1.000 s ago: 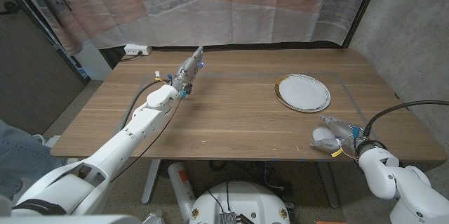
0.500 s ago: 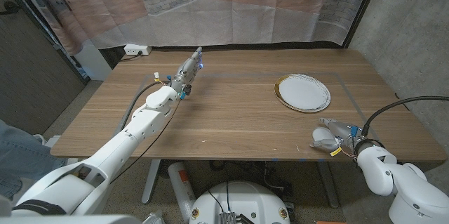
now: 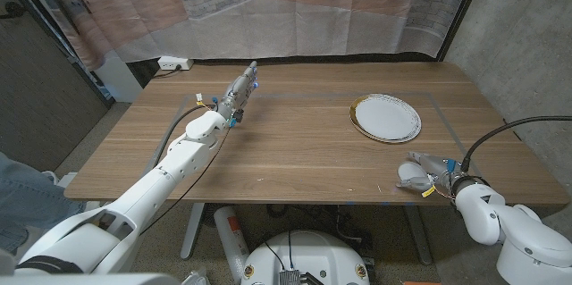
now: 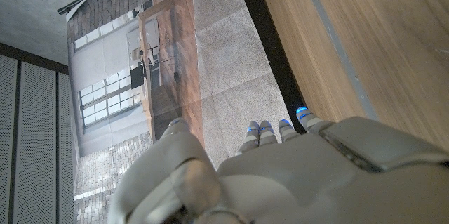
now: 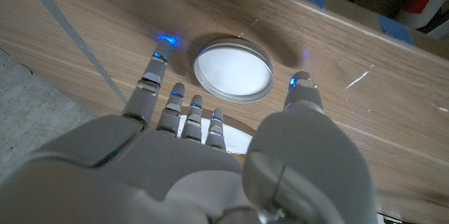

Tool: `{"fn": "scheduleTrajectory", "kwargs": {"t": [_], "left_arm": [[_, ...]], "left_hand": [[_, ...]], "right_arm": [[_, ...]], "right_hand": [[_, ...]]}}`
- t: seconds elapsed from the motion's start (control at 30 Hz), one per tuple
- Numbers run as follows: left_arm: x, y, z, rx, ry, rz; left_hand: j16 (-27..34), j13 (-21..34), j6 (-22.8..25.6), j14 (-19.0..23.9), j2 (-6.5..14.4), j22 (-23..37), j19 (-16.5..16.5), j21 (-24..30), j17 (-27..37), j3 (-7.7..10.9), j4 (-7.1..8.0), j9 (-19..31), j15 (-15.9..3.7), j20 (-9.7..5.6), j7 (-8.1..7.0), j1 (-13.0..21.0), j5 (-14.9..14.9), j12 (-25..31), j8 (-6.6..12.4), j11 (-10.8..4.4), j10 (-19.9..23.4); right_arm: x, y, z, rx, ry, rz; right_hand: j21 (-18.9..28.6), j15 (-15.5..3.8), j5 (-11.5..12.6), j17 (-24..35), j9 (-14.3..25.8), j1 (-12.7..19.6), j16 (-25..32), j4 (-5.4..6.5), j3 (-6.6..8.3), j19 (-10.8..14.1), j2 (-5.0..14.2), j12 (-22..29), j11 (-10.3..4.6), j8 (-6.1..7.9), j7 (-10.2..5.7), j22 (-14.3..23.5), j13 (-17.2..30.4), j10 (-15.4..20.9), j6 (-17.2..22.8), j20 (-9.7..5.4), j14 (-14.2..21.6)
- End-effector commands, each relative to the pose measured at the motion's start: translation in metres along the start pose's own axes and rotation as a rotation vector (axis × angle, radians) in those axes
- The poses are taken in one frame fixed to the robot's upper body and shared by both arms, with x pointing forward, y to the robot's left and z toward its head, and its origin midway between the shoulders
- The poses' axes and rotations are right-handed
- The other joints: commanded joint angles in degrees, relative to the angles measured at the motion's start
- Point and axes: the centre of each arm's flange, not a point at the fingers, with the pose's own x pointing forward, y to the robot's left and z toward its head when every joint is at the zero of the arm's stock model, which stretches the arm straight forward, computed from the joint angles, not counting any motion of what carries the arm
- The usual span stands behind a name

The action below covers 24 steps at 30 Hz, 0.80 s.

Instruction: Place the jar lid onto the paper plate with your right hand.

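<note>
Jar lid [image 5: 233, 69] lies flat on the wooden table [image 3: 295, 151] near the front right edge, white inner face up. Right hand [image 3: 427, 176] sits over it, fingers [image 5: 156, 75] spread on either side, thumb on the opposite side, tips near the rim, not closed on it; contact can't be told. Paper plate [image 3: 385, 117] is further back on the table, well apart from the lid. Left hand [image 3: 238, 91] is at the far left of the table, fingers straight and pressed together, holding nothing

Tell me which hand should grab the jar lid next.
Right. The right hand hovers open over the jar lid, fingers either side. The left hand is far across the table.
</note>
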Motion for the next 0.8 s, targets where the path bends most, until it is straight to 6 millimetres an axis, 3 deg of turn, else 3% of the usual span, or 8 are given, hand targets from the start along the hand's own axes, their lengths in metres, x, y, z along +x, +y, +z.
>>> {"fn": "scheduleTrajectory", "kwargs": {"t": [0.03, 0.2, 0.27, 0.4, 0.6, 0.63, 0.7, 0.8], "left_arm": [[0.001, 0.0, -0.001, 0.002, 0.008, -0.001], [0.002, 0.001, 0.0, 0.004, 0.006, 0.0], [0.003, 0.001, 0.0, 0.003, 0.008, 0.001], [0.003, 0.002, -0.002, -0.003, 0.013, 0.0], [0.003, 0.002, -0.005, -0.008, 0.016, 0.001], [0.003, 0.002, -0.005, -0.01, 0.017, 0.002], [0.003, 0.002, -0.006, -0.012, 0.019, 0.002], [0.003, 0.001, -0.007, -0.014, 0.022, 0.0]], "left_hand": [[-0.1, 0.23, 0.29, 0.04, 0.28, 0.11, -6.56, -0.4, 0.13, -0.08, -0.12, 0.22, 0.17, -1.02, 0.14, 0.44, 0.02, 0.02, -0.04, -0.26, -0.29], [-0.08, 0.23, 0.25, 0.1, 0.3, 0.11, -6.55, -0.45, 0.14, -0.1, -0.12, 0.22, 0.23, -0.99, 0.09, 0.44, 0.02, 0.02, -0.07, -0.2, -0.26], [-0.06, 0.23, 0.26, 0.15, 0.3, 0.11, -6.52, -0.46, 0.14, -0.11, -0.13, 0.22, 0.18, -0.99, 0.12, 0.44, 0.02, 0.03, -0.07, -0.21, -0.24], [-0.09, 0.24, 0.22, 0.1, 0.31, 0.11, -6.52, -0.51, 0.14, -0.13, -0.13, 0.22, 0.15, -0.97, 0.09, 0.45, 0.02, 0.02, -0.09, -0.25, -0.26], [-0.1, 0.24, 0.25, 0.1, 0.34, 0.12, -6.49, -0.59, 0.14, -0.16, -0.14, 0.22, 0.2, -0.95, 0.06, 0.46, 0.02, 0.02, -0.09, -0.27, -0.25], [-0.12, 0.24, 0.25, 0.05, 0.34, 0.12, -6.52, -0.62, 0.14, -0.17, -0.15, 0.22, 0.19, -0.94, 0.06, 0.46, 0.02, 0.01, -0.09, -0.28, -0.26], [-0.13, 0.24, 0.25, 0.04, 0.35, 0.12, -6.47, -0.62, 0.14, -0.17, -0.15, 0.22, 0.19, -0.94, 0.05, 0.46, 0.02, -0.01, -0.09, -0.29, -0.31], [-0.11, 0.24, 0.29, 0.08, 0.35, 0.12, -6.46, -0.65, 0.14, -0.19, -0.15, 0.22, 0.22, -0.95, 0.08, 0.46, 0.02, -0.01, -0.08, -0.22, -0.31]], "right_arm": [[0.009, 0.003, -0.003, -0.013, 0.015, 0.015], [0.011, 0.006, -0.004, -0.015, 0.022, 0.024], [0.012, 0.007, -0.004, -0.017, 0.023, 0.027], [0.013, 0.009, -0.005, -0.016, 0.028, 0.029], [0.013, 0.011, -0.007, -0.025, 0.038, 0.037], [0.014, 0.011, -0.007, -0.026, 0.037, 0.037], [0.014, 0.012, -0.007, -0.032, 0.037, 0.035], [0.014, 0.014, -0.008, -0.032, 0.042, 0.034]], "right_hand": [[0.28, -0.37, 0.32, 0.33, 0.07, 0.63, 0.22, -0.04, -0.08, 0.87, 0.18, 0.52, -0.02, 0.48, -0.13, 0.27, 0.24, 1.1, 0.87, -0.03, 0.97], [0.2, -0.96, 0.32, 0.39, 0.08, 0.92, 0.26, -0.02, -0.01, 1.42, 0.49, 0.8, -0.34, 0.71, -0.23, 0.28, 0.27, 1.95, 1.91, -0.43, 1.74], [0.21, -1.58, 0.3, 0.44, 0.09, 1.15, 0.18, -0.01, 0.0, 2.12, 0.64, 0.9, -0.37, 1.01, -0.01, 0.29, 0.3, 2.32, 3.1, -1.91, 2.16], [0.05, -2.65, 0.3, 0.54, 0.11, 1.4, 0.12, 0.02, 0.03, 2.5, 0.89, 1.05, -0.71, 1.54, 0.26, 0.3, 0.34, 2.85, 4.99, -2.41, 2.56], [0.07, -3.94, 0.33, 0.78, 0.26, 1.98, 0.31, 0.06, 0.16, 3.94, 1.46, 2.17, -1.27, 1.94, -0.8, 0.34, 0.58, 5.72, 6.94, -3.9, 3.9], [0.25, -4.21, 0.3, 0.87, 0.32, 2.19, 0.48, 0.07, 0.17, 4.95, 1.64, 2.76, -1.74, 2.18, -0.82, 0.38, 0.76, 7.11, 7.95, -4.82, 4.7], [0.29, -4.9, 0.27, 0.97, 0.37, 2.37, 0.74, 0.09, 0.18, 5.57, 1.8, 3.22, -2.14, 2.42, -0.95, 0.41, 0.9, 8.18, 8.93, -5.23, 5.69], [1.06, -6.45, 0.15, 1.28, 0.45, 3.12, 1.43, 0.03, 0.32, 8.81, 2.37, 4.23, -2.88, 2.54, -1.43, 0.52, 1.27, 10.53, 10.35, -7.72, 8.42]]}}
